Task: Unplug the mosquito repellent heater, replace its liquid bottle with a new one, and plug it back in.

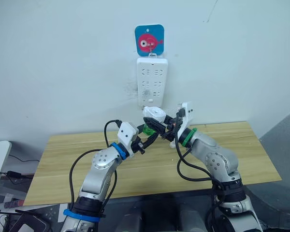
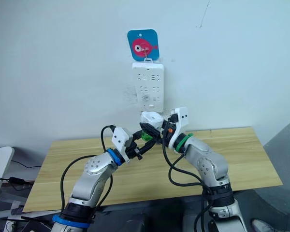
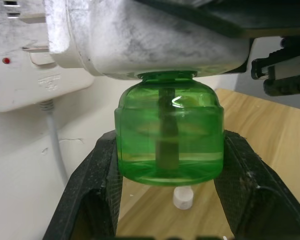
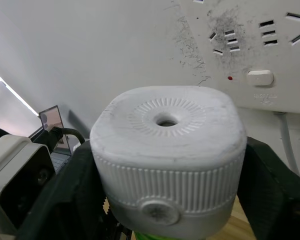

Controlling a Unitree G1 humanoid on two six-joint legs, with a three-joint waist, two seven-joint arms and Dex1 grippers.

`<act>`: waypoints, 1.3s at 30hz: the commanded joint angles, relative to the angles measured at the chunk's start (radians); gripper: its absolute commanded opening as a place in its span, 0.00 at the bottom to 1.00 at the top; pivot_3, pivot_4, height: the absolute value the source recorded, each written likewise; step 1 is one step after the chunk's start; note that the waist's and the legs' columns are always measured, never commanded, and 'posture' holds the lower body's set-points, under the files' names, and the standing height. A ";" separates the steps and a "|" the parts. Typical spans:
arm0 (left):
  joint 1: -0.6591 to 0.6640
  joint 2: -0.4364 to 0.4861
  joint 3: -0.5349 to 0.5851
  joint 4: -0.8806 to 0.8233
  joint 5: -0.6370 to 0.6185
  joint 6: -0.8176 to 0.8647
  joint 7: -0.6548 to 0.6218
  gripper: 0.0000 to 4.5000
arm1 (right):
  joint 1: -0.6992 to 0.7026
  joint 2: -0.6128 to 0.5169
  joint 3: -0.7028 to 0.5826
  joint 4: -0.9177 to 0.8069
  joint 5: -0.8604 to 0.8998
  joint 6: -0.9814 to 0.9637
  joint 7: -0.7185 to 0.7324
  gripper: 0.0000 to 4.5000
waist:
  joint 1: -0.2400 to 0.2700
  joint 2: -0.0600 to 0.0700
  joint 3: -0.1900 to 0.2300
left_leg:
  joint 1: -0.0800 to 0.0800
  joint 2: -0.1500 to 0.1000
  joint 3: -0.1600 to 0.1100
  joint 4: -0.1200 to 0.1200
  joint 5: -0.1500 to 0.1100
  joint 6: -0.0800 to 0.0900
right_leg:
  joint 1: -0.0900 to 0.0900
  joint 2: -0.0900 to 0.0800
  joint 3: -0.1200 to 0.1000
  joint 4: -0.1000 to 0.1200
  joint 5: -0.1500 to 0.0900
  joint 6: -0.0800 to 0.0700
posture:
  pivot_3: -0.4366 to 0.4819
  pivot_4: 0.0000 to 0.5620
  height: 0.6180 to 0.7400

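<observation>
The mosquito repellent heater (image 1: 154,114), a small white rounded unit with a centre hole in its top (image 4: 166,121), is held in the air just below the wall power strip. My right gripper (image 4: 167,165) is shut on its sides. A green translucent liquid bottle (image 3: 169,132) with a dark wick hangs from the heater's underside, its neck in the heater. My left gripper (image 3: 170,150) is shut on the bottle, one black finger on each side. The two grippers meet above the table's back edge, the left gripper (image 1: 149,134) coming from below.
A long white power strip (image 1: 152,82) hangs on the wall under a blue card with a pink fish (image 1: 149,40); its cable (image 3: 54,145) runs down. The wooden table (image 1: 222,145) lies below. A small white cap (image 3: 183,197) stands on the table under the bottle.
</observation>
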 commanded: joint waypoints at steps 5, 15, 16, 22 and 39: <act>-0.008 0.001 0.003 -0.046 0.003 -0.043 0.006 0.87 | -0.015 0.010 -0.014 -0.009 -0.016 -0.049 0.003 0.66 | 0.000 0.000 0.000 | 0.000 0.000 0.000 0.000 0.000 0.000 | 0.000 0.000 0.000 0.000 0.000 0.000 | 0.50 0.21 1.00; 0.067 0.144 0.191 -0.077 -0.100 0.025 -0.011 1.00 | 0.109 -0.129 -0.069 -0.039 -0.113 -0.171 0.032 0.66 | 0.001 0.000 0.000 | 0.000 0.000 0.000 0.000 0.000 0.000 | 0.000 0.000 0.000 0.000 0.000 0.000 | 0.52 0.22 1.00; 0.078 0.158 0.213 -0.074 -0.118 0.042 -0.016 1.00 | 0.122 -0.142 -0.071 -0.045 -0.119 -0.178 0.036 0.66 | 0.001 0.000 0.000 | 0.000 0.000 0.000 0.000 0.000 0.000 | 0.000 0.000 0.000 0.000 0.000 0.000 | 0.52 0.22 1.00; 0.117 0.207 0.285 -0.083 -0.208 0.197 -0.020 1.00 | 0.224 -0.233 -0.055 -0.067 -0.171 -0.229 0.084 0.66 | 0.006 0.000 0.000 | 0.000 0.000 0.000 -0.001 0.000 0.000 | 0.000 0.000 0.000 0.000 0.000 0.000 | 0.52 0.23 1.00; 0.083 0.184 0.260 -0.020 -0.100 0.170 0.083 1.00 | 0.305 -0.269 -0.058 -0.072 -0.312 -0.333 0.060 0.66 | 0.018 0.000 0.000 | 0.000 0.000 0.000 -0.001 0.000 0.000 | 0.001 0.000 0.000 0.000 0.000 0.000 | 0.49 0.23 1.00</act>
